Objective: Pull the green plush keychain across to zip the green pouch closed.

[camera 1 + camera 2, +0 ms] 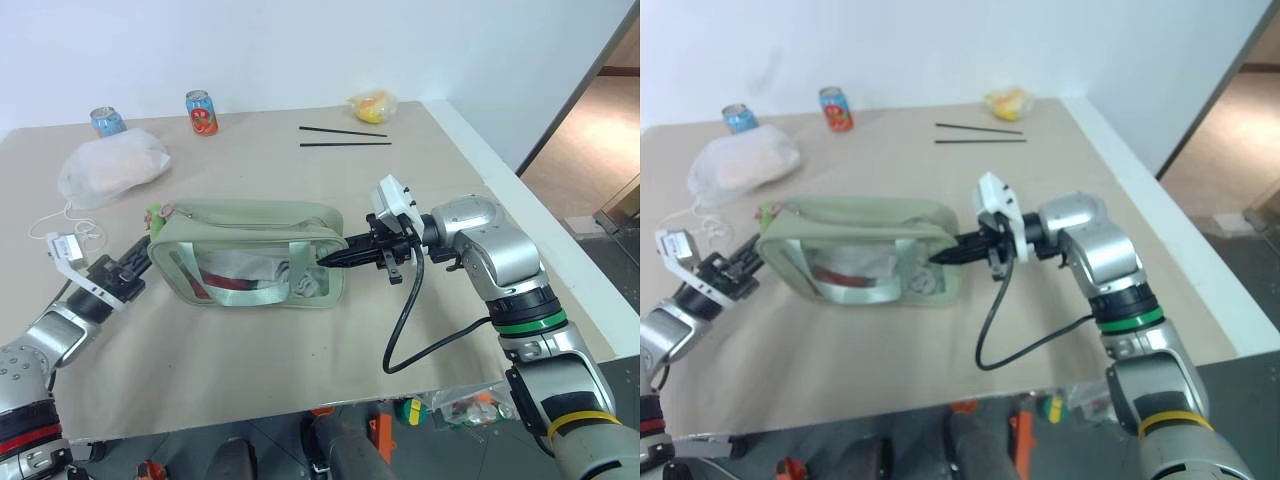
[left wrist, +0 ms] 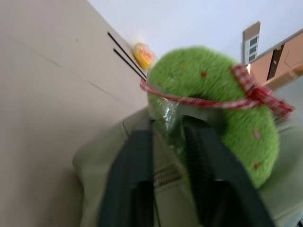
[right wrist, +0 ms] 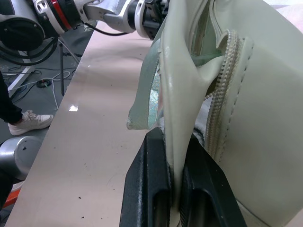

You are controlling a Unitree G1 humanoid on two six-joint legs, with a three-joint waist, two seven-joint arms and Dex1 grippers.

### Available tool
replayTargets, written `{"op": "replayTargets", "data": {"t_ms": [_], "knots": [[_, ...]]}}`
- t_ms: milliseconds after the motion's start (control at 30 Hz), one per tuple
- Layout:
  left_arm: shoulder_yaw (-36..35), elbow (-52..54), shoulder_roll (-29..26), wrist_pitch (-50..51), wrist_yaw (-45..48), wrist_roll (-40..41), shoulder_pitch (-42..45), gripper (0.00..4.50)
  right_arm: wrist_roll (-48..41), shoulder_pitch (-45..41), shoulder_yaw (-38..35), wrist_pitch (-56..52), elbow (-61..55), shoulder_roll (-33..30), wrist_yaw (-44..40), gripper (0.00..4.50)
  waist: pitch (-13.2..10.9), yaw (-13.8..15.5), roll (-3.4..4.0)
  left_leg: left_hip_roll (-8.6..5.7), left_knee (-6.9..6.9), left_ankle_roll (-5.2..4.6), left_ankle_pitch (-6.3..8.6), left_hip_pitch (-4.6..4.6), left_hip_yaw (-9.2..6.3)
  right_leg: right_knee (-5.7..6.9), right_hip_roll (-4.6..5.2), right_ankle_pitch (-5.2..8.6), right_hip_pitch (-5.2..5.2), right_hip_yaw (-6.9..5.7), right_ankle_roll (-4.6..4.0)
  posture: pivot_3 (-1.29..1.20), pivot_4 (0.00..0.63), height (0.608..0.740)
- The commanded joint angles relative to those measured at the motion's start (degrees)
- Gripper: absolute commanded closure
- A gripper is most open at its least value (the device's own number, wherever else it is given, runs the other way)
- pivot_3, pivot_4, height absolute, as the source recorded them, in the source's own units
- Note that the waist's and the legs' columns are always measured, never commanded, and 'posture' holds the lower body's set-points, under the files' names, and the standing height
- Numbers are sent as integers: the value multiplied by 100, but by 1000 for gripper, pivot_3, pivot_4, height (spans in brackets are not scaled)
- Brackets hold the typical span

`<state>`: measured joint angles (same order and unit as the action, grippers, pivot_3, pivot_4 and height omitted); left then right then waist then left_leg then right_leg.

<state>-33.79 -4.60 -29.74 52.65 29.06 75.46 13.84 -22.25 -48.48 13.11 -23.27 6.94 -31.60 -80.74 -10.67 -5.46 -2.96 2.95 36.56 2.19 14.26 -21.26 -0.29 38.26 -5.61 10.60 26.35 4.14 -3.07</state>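
The green pouch (image 1: pixel 250 252) lies near the middle of the table (image 1: pixel 460 180), a boxy sage fabric case with clear sides and a webbing strap. The right gripper (image 1: pixel 327 260) is clamped on the pouch's right end; its wrist view shows the two black fingers (image 3: pixel 147 189) pinching a fold of fabric beside the open zipper teeth. The left gripper (image 1: pixel 150 252) is partly open at the pouch's left end; its wrist view shows the fuzzy green plush keychain (image 2: pixel 213 109), tied with red-and-white checked ribbon, just past the fingertips. No writing is readable on the two cans (image 1: pixel 202 112) at the far edge.
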Motion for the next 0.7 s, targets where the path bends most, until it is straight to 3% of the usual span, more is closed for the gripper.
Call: {"op": "replayTargets", "data": {"t_ms": [33, 400, 500, 667, 700], "knots": [[-80, 419, 13, -143, -93, 58, 87, 4463, -116, -127, -221, 83, -170, 7, 7, 4500, 0, 0, 0, 0, 0, 0, 0, 0, 0, 0, 0, 0, 0, 0, 0, 0, 150, 740], [-286, 983, -263, -500, -243, 483, 938, 4463, -31, -126, -148, 151, -138, 19, 1, 4500, -3, 4, -5, -1, 0, 8, -5, -1, -2, 0, 1, -3, -2, 0, 5, 0, 150, 740], [136, 1391, -405, -371, -95, 273, 1024, 4463, -15, -111, -145, 160, -152, 16, 26, 4500, -3, 1, -5, -2, -1, 9, -5, 1, 0, 0, 1, -3, -3, 4, 5, 0, 150, 740], [1550, 2265, -1260, -297, 664, -1117, 738, 4463, -34, -61, -172, 131, -246, -18, 72, 4500, -8, 1, -12, -5, -3, 34, -13, 4, -3, 1, 3, -3, -3, 4, 5, 0, 150, 740], [1746, 2311, -1393, -317, 757, -1332, 735, 3882, -28, -60, -172, 137, -239, -20, 79, 4500, -9, -1, -8, -4, -3, 40, -13, 3, -4, 1, 2, -3, -3, 3, 6, 0, 150, 740]]}}
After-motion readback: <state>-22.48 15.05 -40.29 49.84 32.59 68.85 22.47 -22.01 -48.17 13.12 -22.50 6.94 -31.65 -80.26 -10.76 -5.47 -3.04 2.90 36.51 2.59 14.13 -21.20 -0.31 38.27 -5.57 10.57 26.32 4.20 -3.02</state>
